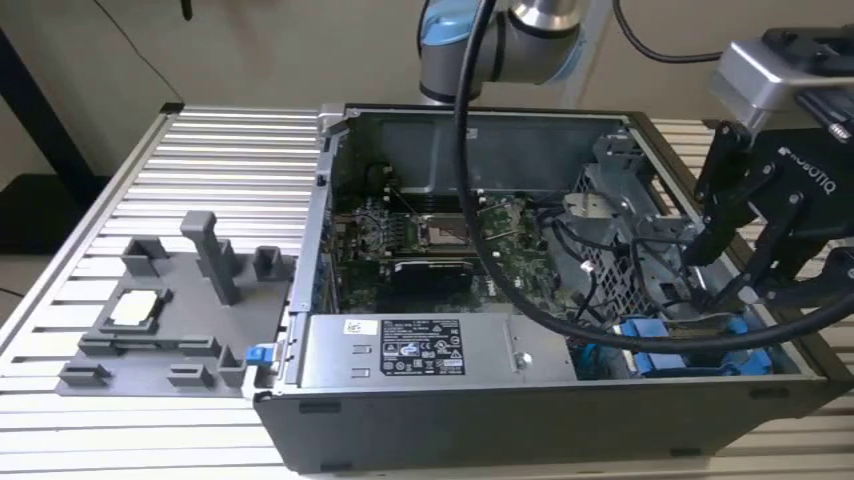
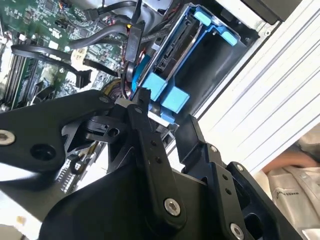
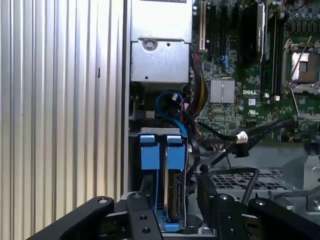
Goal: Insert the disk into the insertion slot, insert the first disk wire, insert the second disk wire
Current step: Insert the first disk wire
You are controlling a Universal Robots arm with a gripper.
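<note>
Blue-framed, the disk (image 3: 175, 155) was seen seated on edge in the insertion slot (image 3: 134, 165), between the spread fingers of the pincer (image 3: 175, 179). Whether either finger touched it could not be made out. In the exterior view it was partly hidden behind a black cable (image 1: 534, 312).

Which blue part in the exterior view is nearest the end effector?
The disk's blue carrier, in the case at the exterior view's right, beside the end effector; the small blue tab sits far off, at the case's corner on that view's left.
</note>
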